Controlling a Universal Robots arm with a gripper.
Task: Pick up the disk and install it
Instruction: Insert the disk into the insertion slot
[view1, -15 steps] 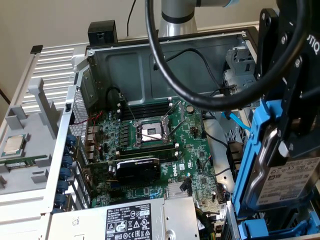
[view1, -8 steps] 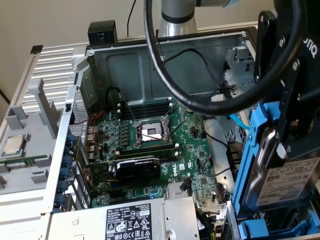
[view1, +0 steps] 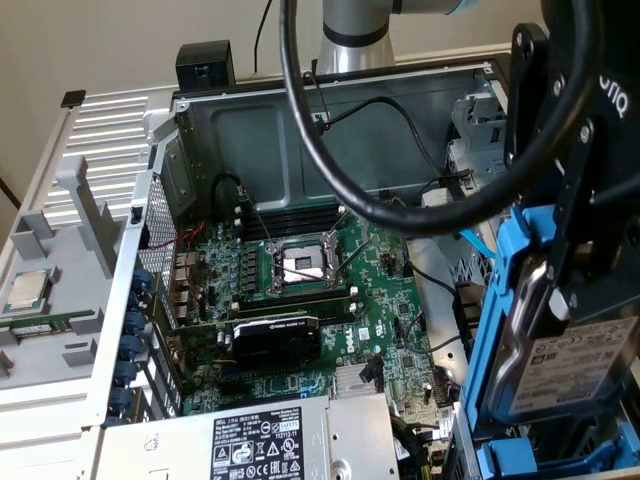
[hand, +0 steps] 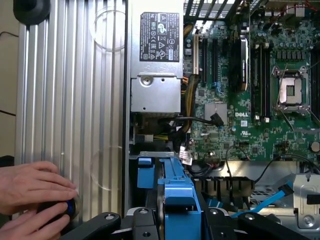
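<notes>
One open computer case (view1: 200, 130) of grey sheet steel, boxy, with a perforated wall on the exterior view's left. Alongside it in the wrist view, broad ribbed silver metal surface (hand: 70, 100), long straight grooves. Inside the case, flat green motherboard (view1: 390, 300), densely studded with small parts. At its near edge, large silver box (view1: 330, 440), smooth, bearing a black-and-white warning label. Looping overhead, thick glossy black cable (view1: 330, 150). At the exterior view's right, black gripper (view1: 558, 295), about half closed and clamped on the disk (view1: 580, 370): grey metal slab, white barcode label, clipped in a blue plastic carrier, held upright over the case's right edge. Mid-board, matte black rectangular card (view1: 275, 338). On the ribbed surface, a person's hand (hand: 32, 182), second hand (hand: 25, 227) beside it, fingers round a small blue knob (hand: 70, 207). Square metal processor socket (view1: 300, 262) mid-board. Outside the case at the exterior view's left, small square silver chip (view1: 25, 290).
</notes>
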